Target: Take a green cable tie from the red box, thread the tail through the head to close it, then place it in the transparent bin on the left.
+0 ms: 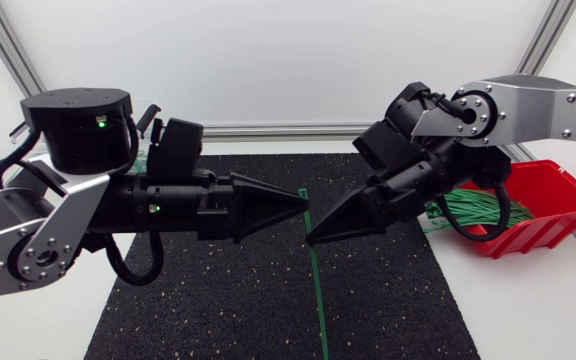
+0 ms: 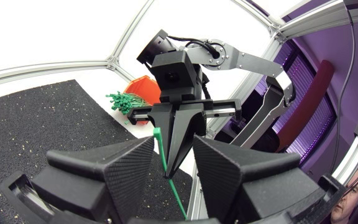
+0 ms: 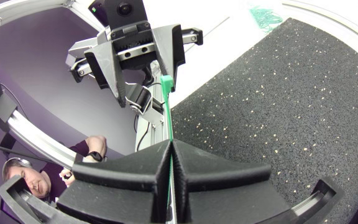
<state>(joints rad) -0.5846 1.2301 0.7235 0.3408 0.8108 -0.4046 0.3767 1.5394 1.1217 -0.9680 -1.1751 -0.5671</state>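
1. Count: 2 arms, 2 grippers, 1 black mat [image 1: 218, 300], 1 red box [image 1: 568, 195], 1 tie [image 1: 316, 290] in play. There's a bundle [image 1: 478, 212] of green ties in the box, too tangled to count.
2. A second green bunch [image 1: 140, 160] sits off the mat's far left corner, mostly hidden by the left arm [image 1: 28, 235]. Can't tell what holds it.
3. The box is off the mat's right edge, toward the far side.
4. Left arm comes in over the mat's left edge, with its last link about level. The left gripper [image 1: 303, 202] points right over the mat's middle.
5. Right arm [image 1: 538, 105] comes in over the mat's far right corner and slopes down. The right gripper [image 1: 313, 236] points left, tip to tip with the left one and close to it, a bit nearer the mat's near edge.
6. Right gripper: fingers pressed together with the tie pinched between them, clear in its wrist view.
7. Left gripper: fingers apart. The tie runs through the gap, and I can't see both fingers touching it.
8. The tie is over the mat's middle. Its head end is at the left gripper's fingers, and the strap runs from the tips toward the mat's near edge.
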